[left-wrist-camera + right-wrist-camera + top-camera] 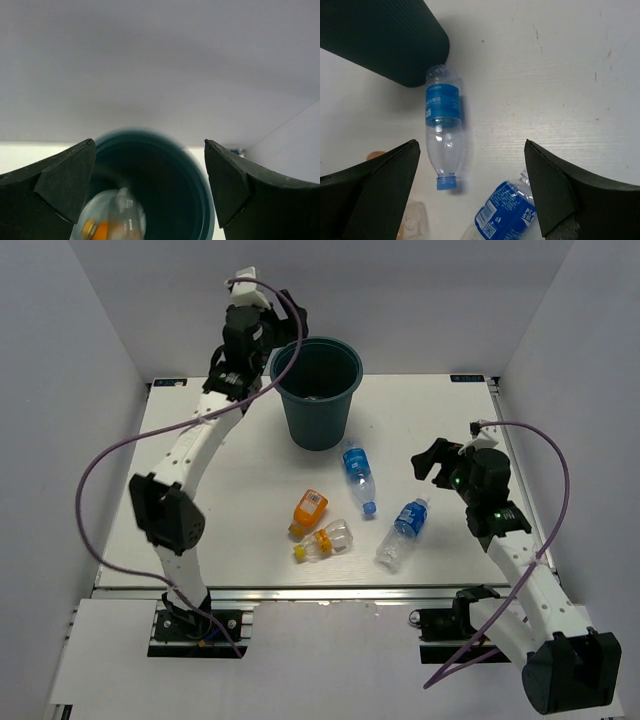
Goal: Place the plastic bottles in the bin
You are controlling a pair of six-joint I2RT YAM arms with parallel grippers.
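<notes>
White table, contents listed from the lower edge of the overhead view upward

1. Clear bottle with yellow-orange cap: lies on its side at lower centre, cap toward the lower left. It is close under the orange bottle; whether the two touch cannot be told

2. Lower blue-label bottle: lies on its side to the lower right of centre, clear neck pointing to the upper right, apart from the other bottles

3. Orange bottle: lies on its side, just up and left of item 1

4. Right gripper: hangs over the table at the right of centre. Its fingers are spread wide with nothing between them; in its wrist view, bare table and both blue-label bottles show through the gap

5. Upper blue-label bottle: lies on its side at centre, cap toward the lower edge. In the right wrist view its base sits just beside the foot of the bin

6. Bin: dark teal, round, tapered toward its base, upright at the upper centre of the table. The left wrist view shows a blurred bottle inside its mouth, clear with orange at the lower end; whether it rests on the bottom cannot be told

7. Left gripper: sits over the upper-left rim of the bin. The fingers stand far apart and grip nothing, with the bin mouth filling the space between them
</notes>
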